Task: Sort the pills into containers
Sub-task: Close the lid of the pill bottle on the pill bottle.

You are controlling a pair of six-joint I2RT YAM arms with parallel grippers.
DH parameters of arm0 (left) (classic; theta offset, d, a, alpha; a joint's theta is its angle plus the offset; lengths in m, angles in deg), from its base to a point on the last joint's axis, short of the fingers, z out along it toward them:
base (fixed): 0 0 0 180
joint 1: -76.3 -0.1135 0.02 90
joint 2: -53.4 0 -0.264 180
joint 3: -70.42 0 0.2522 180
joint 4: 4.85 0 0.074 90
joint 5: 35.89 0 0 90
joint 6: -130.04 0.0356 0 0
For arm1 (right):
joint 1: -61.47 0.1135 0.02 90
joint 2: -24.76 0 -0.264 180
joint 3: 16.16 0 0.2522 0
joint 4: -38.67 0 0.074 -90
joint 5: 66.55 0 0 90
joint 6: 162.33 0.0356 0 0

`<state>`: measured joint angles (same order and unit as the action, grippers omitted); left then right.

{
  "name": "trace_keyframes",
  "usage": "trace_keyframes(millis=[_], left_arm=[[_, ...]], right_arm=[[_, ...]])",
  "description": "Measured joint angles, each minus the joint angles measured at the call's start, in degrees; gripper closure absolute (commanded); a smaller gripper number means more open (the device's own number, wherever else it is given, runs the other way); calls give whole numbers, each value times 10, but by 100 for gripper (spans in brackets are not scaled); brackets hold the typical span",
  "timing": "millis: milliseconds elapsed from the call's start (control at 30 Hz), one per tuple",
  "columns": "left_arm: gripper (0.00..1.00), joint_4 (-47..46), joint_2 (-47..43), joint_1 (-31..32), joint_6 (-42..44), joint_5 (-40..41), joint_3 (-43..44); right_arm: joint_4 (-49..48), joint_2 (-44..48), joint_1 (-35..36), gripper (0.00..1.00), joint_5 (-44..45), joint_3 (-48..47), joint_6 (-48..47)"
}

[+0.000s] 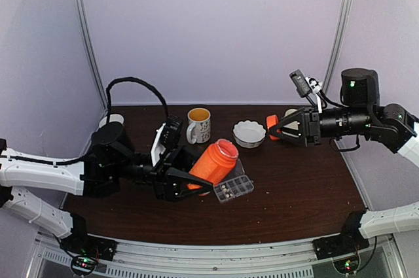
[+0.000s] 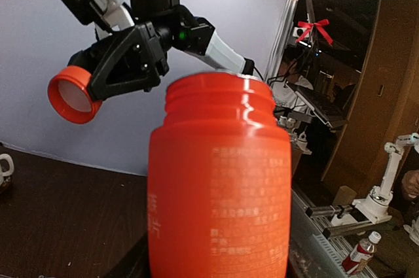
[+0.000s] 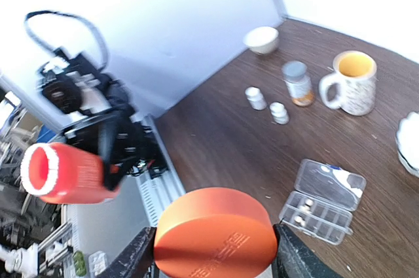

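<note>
Orange bottle (image 1: 213,164), uncapped, was clamped in the left gripper (image 1: 190,183) above the pill box (image 1: 234,188); the right gripper (image 1: 283,127) held its cap (image 1: 272,125). Tilting slowly should avoid overshooting the compartments.

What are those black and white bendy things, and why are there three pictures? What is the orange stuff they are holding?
They are two robot arms with pinching claws. One picture looks down from above. The other two come from small cameras on each wrist.

The left gripper holds an open orange bottle, tilted over a clear pill box. The right gripper holds the bottle's orange cap up in the air.

On the brown table you can also see a mug, a white bowl and some small bottles. A few tiny pills already lie in the box.
</note>
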<state>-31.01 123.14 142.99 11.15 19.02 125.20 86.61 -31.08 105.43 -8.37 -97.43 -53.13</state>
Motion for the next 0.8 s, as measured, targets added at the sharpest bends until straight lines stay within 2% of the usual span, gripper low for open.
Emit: trace_keyframes(millis=[433,800], left_arm=[[100,148,31,-14,-24,-65,92],[100,182,66,-16,-50,-111,112]], right_arm=[[-5,-7,161,58,-18,-49,-75],[41,-82,240,58,52,-119,-125]])
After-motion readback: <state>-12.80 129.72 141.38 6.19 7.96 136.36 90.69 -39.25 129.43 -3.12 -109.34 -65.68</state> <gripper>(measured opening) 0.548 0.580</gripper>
